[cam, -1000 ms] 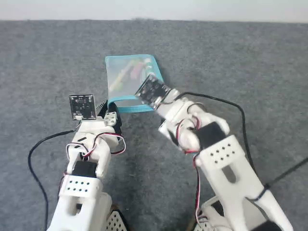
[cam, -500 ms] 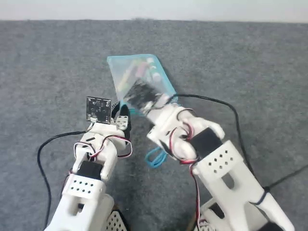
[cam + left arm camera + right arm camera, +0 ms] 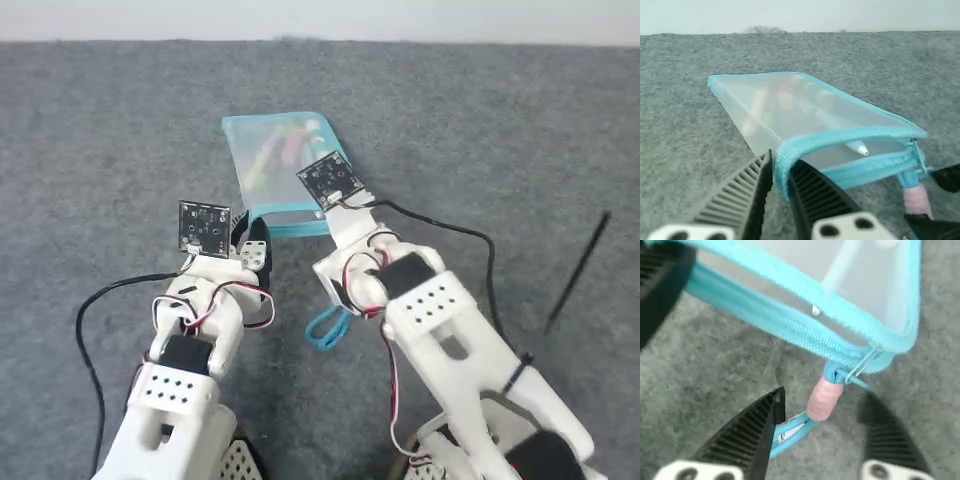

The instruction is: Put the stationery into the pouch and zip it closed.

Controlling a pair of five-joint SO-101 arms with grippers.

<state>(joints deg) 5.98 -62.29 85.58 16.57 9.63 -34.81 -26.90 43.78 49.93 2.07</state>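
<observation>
Teal pouch (image 3: pixel 805 115) looks loaded, so it's zipping time. My left hand (image 3: pixel 780 165) pinches its rim and my right hand (image 3: pixel 824 401) sits open around the pink pull (image 3: pixel 820 397). Gotta clamp on that and drag.

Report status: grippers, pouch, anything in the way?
Left gripper shut on pouch at its zipper edge. Right gripper open, straddling pink zip pull. Pouch mouth unzipped, stationery inside. Right arm's black cable loops off to the side.

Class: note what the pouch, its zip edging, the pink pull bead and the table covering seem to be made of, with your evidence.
Pouch: likely thin translucent plastic or mesh, matte; stationery shows blurred through it. Zip edging: woven turquoise fabric, ribbed texture. Pull bead: probably smooth rubber or plastic, ridged. Table covering: grey felt-like carpet, fuzzy.
</observation>
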